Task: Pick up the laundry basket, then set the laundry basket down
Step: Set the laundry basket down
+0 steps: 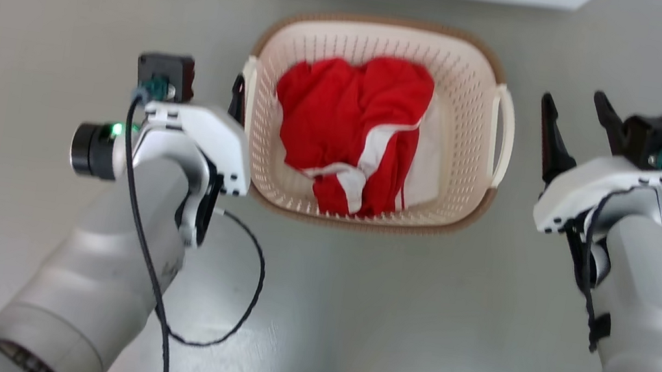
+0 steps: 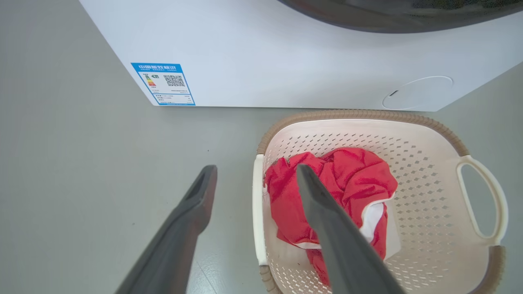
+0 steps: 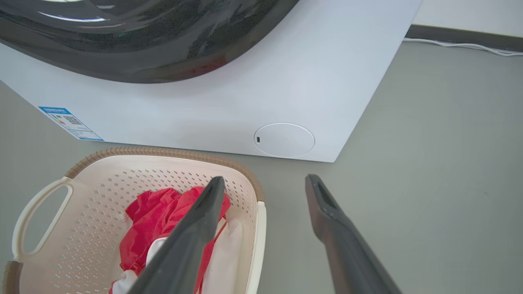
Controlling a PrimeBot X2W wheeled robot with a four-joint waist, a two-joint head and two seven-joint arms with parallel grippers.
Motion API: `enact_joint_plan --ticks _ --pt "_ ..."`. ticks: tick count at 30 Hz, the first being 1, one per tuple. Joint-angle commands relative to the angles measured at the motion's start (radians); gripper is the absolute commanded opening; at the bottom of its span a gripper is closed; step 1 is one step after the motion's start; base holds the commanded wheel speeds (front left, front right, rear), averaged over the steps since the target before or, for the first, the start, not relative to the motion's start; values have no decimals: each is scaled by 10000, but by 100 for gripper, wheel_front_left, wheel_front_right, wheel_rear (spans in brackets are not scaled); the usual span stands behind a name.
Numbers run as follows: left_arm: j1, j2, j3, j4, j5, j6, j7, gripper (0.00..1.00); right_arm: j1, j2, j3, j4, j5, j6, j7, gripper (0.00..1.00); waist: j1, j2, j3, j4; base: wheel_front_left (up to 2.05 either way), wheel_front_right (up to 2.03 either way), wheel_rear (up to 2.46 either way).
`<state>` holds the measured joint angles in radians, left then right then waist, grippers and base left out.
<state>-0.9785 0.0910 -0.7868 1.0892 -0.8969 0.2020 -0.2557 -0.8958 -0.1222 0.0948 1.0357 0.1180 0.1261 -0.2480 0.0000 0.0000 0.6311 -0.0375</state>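
Laundry basket sits on the floor at upper centre of the head view, red garment inside. Left gripper and right gripper flank it, fingers spread, empty. Uneven grips on the handles could tip it.

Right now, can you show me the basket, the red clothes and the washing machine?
laundry basket [image 1: 352, 45]: head view, far perforated wall.
red clothes [image 1: 341, 115]: head view, middle of the red cloth.
washing machine [image 2: 286, 53]: left wrist view, white front panel.
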Motion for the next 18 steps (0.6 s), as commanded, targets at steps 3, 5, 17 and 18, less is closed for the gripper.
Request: enact_joint_plan --ticks 3,5,17,18 --pt "905 388 745 -724 720 134 -60 100 1065 10 -553 -914 -566 46 -136 100 0 0 -1378 218 0 0 0" --pt "1093 410 877 -857 864 117 -60 100 1247 -5 -728 -1084 -705 46 -136 100 0 0 -1574 233 0 0 0" --pt "3233 751 2724 -2347 2354 -191 -60 100 2827 51 -1591 -2430 -1501 46 -137 100 0 0 -3481 137 0 0 0" --pt "3389 769 2874 -2448 2450 -235 -60 100 2946 48 -1598 -2516 -1504 46 -137 100 0 0 -3635 122 0 0 0"
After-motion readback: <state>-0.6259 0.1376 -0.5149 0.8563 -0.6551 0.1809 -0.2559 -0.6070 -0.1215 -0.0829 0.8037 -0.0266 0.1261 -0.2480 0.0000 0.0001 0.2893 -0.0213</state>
